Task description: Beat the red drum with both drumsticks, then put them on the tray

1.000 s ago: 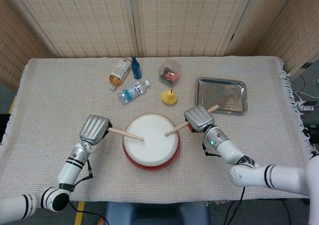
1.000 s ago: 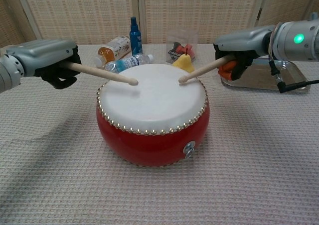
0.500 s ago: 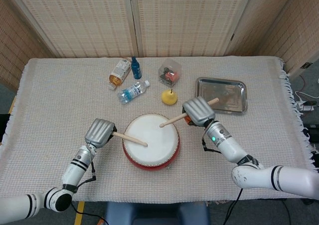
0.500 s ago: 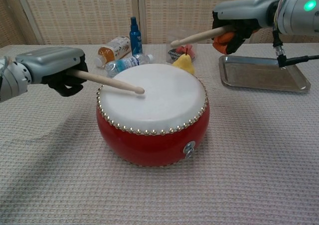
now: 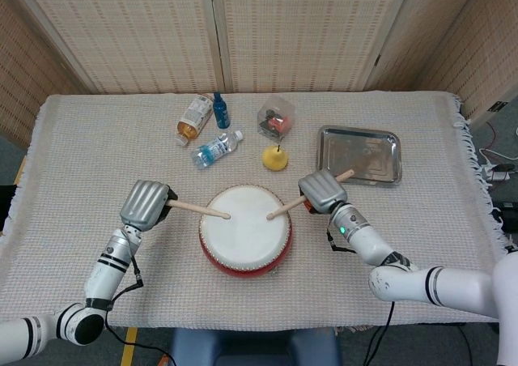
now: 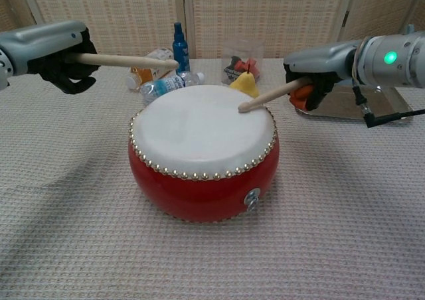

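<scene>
Red drum (image 6: 202,154) centred on table between hands. Left hand (image 6: 56,48) clenched on raised left drumstick (image 6: 123,60), tip above drumhead. Right hand (image 6: 317,71) clenched on right drumstick (image 6: 269,95), tip touching skin. Tray (image 5: 359,154) just beyond right hand.

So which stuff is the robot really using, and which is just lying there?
Using:
drum
left stick, in left hand
right stick, in right hand

Lying about:
tray
three bottles
yellow pear
clear box
</scene>
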`<action>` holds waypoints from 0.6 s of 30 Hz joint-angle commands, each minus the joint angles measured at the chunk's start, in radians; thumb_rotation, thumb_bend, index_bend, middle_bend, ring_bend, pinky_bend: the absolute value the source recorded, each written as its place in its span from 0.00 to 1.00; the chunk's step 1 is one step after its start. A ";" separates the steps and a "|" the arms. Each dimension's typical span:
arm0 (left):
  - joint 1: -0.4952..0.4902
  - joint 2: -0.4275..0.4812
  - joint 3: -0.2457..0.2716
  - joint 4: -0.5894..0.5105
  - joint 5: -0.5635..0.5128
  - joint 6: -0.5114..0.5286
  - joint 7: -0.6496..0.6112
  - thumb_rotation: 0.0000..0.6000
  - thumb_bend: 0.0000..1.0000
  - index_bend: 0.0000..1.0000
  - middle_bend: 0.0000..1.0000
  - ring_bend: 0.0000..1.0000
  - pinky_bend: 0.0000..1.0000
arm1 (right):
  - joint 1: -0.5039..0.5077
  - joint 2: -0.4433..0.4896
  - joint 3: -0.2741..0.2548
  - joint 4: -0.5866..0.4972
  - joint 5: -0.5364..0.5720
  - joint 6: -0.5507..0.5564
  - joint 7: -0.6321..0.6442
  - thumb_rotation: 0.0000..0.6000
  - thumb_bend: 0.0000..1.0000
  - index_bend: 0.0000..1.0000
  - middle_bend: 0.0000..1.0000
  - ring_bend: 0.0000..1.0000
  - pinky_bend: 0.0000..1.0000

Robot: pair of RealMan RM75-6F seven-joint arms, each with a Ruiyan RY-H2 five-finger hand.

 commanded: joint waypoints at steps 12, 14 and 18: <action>-0.030 -0.099 0.052 0.086 -0.029 -0.041 0.097 1.00 0.83 1.00 1.00 1.00 1.00 | -0.005 0.032 0.020 -0.030 -0.019 -0.003 0.013 1.00 0.94 1.00 1.00 1.00 1.00; -0.019 -0.075 0.041 0.061 -0.012 -0.015 0.079 1.00 0.83 1.00 1.00 1.00 1.00 | 0.002 0.009 -0.001 -0.003 0.001 -0.017 -0.011 1.00 0.94 1.00 1.00 1.00 1.00; 0.002 -0.017 0.018 0.003 0.023 0.023 0.027 1.00 0.83 1.00 1.00 1.00 1.00 | 0.011 -0.027 -0.029 0.040 0.035 -0.030 -0.047 1.00 0.94 1.00 1.00 1.00 1.00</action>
